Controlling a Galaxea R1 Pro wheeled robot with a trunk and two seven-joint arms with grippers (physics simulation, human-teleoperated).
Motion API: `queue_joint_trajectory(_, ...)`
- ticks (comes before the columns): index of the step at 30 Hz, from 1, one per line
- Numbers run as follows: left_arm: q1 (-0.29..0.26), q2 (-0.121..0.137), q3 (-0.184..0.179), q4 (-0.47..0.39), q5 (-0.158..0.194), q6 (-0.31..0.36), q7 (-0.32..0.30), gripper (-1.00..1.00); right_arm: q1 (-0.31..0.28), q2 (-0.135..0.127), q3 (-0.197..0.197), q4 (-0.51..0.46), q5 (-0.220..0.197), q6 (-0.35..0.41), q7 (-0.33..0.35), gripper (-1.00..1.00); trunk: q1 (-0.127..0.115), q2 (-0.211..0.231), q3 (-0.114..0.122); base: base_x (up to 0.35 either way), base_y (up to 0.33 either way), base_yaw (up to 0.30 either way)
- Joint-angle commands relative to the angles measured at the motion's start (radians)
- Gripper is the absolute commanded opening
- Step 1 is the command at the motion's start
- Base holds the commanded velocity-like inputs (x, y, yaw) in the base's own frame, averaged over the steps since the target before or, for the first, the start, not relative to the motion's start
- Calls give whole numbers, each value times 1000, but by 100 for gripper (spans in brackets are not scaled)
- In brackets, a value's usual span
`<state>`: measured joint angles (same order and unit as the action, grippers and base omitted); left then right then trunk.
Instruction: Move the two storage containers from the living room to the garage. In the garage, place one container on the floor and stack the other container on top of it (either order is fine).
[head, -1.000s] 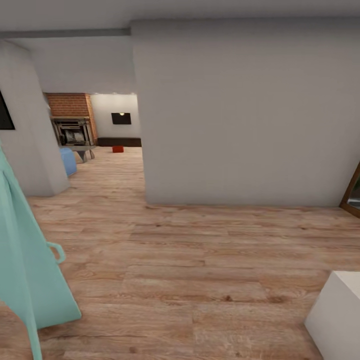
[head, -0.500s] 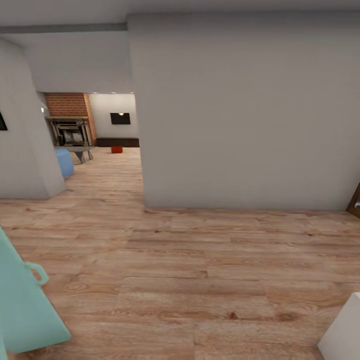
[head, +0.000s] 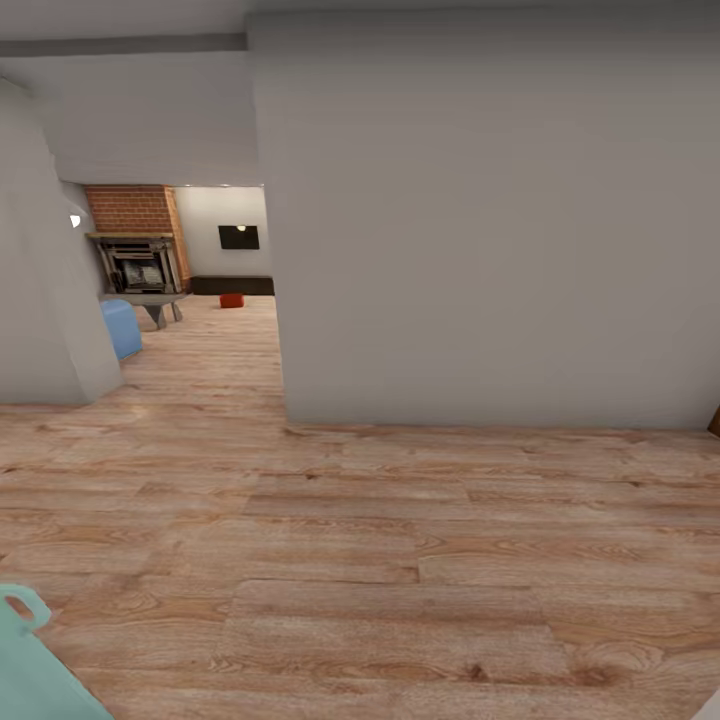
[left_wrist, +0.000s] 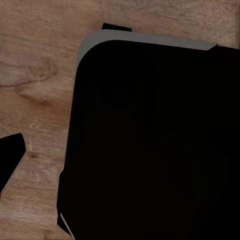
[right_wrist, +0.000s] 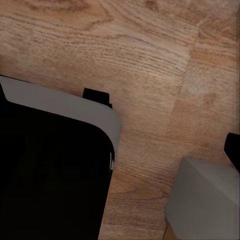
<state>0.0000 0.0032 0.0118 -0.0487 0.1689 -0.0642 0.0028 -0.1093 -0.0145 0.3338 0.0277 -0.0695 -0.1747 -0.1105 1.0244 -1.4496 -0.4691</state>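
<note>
— At far left, what differs from a second back?
— Things have slid outward, so the camera moved forward: the teal object (head: 35, 665) is only a corner now, the white block at lower right nearly gone.
— Room to move?
— Bare wood floor (head: 380, 560) ahead. A grey wall (head: 480, 230) ends at a corner; left of it a passage opens into the living room (head: 200, 260), brick fireplace (head: 135, 235) at its left side.
— The bin?
— One storage container (head: 232, 300) lies far down there, below the dark TV (head: 239, 237).
— Fingers?
— Can't tell, released or clenched; both wrist views show dark robot body (left_wrist: 150, 140) over planks.
</note>
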Motion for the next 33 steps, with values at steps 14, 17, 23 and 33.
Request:
queue_joint_trajectory(14, 0, 0, 0, -1, 4, 0, -1, 100, -1, 0, 8, 3, -7, -5, -1, 100, 1, 0, -1, 324, 0, 0)
queue_joint_trajectory(17, 0, 0, 0, 0, 5, 0, -1, 100, -1, 0, 8, 3, -7, -5, -1, 100, 1, 0, -1, 324, 0, 0)
queue_joint_trajectory(23, 0, 1, 0, -1, 5, 0, -1, 100, -1, 1, 8, 3, -7, -5, -1, 100, 1, 0, -1, 324, 0, 0)
queue_joint_trajectory(33, 0, -1, 0, -1, 6, -4, -1, 100, -1, 0, 8, 3, -7, -5, -1, 100, 1, 0, -1, 324, 0, 0)
